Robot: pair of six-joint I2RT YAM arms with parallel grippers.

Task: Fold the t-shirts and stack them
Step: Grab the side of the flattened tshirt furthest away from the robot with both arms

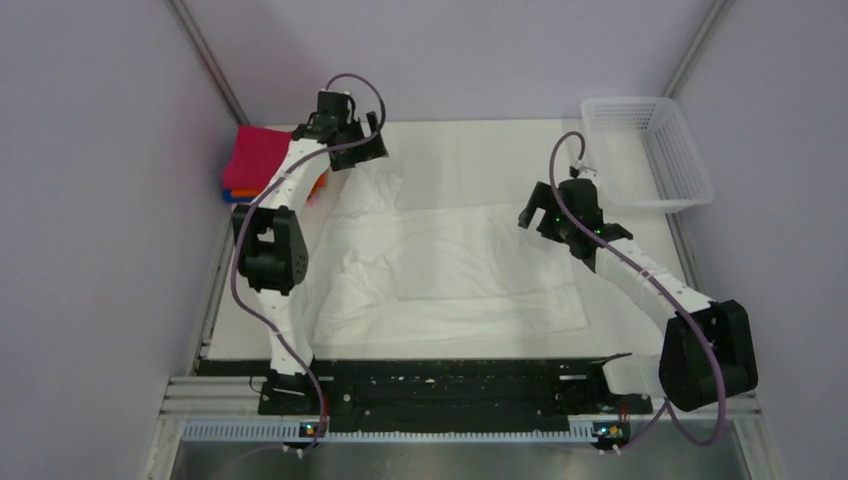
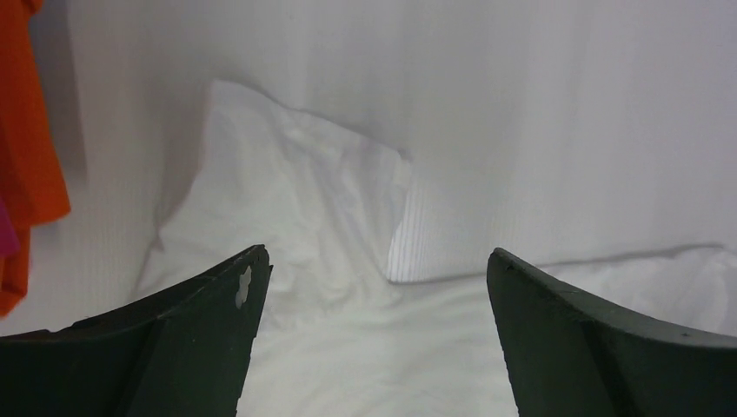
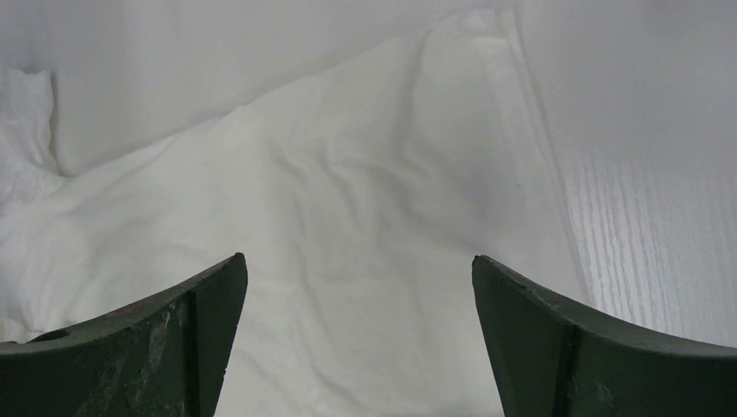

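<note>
1. The table (image 1: pixel 470 150) is carrying everything, its pale top showing bare around the white t-shirt.
2. The white t-shirt (image 1: pixel 450 270) is lying spread and wrinkled at the middle of the scene. A loose fold is running along its left side, and one sleeve (image 2: pixel 287 191) is sticking out from its far-left corner.
3. The left arm (image 1: pixel 270 250) is reaching along the t-shirt's left side, and the right arm (image 1: pixel 650 285) is coming in over its right edge.
4. The white mesh basket (image 1: pixel 660 150) is sitting beyond the t-shirt's far-right corner, well apart from it, with its mesh floor showing.
5. The stack of folded shirts (image 1: pixel 258 160) is sitting just left of the t-shirt's far-left sleeve. Magenta is on top, with orange (image 2: pixel 35 130) and blue edges peeking out below. The left arm is hiding part of the stack.
6. The left gripper (image 1: pixel 372 148) is hovering above that far-left sleeve. Its wrist view (image 2: pixel 378 254) is showing the jaws spread wide and gripping nothing.
7. The right gripper (image 1: pixel 535 212) is hanging over the t-shirt's right part (image 3: pixel 348 217). Its jaws (image 3: pixel 357 258) are likewise gaping wide, with only cloth showing between them. The fingertips are not touching the fabric.
</note>
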